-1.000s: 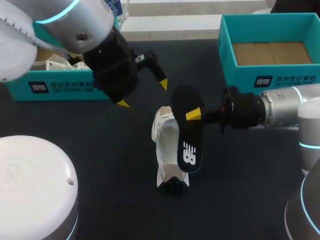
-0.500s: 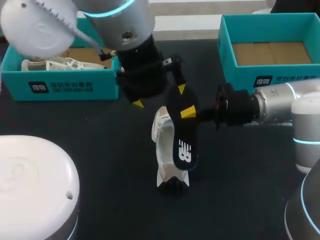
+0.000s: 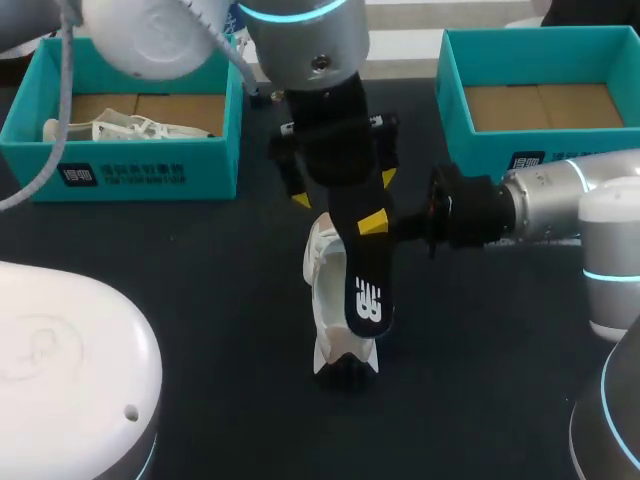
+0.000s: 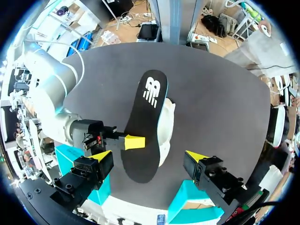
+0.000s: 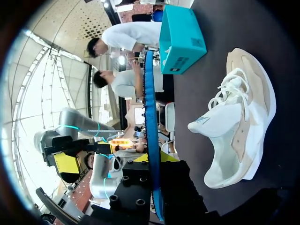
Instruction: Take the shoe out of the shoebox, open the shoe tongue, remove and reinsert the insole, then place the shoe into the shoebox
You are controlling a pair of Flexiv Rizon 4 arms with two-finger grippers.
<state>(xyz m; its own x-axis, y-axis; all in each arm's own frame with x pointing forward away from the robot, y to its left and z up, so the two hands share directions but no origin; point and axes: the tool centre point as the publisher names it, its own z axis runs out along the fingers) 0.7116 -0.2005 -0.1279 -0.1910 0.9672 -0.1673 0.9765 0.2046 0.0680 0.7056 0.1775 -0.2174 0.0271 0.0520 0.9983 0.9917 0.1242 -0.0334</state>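
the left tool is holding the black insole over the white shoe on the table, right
Not quite: the right tool holds the black insole over the white shoe on the table. The left wrist view shows the left tool open, its tips apart on either side of it.

Showing only a sliver of the shoe point(image 4: 167, 119) beside the insole point(image 4: 141, 112) in the left wrist view; losing the insole's upper end behind the left arm point(image 3: 335, 150) in the head view; hiding the right gripper's point(image 3: 375, 225) far finger behind the insole there
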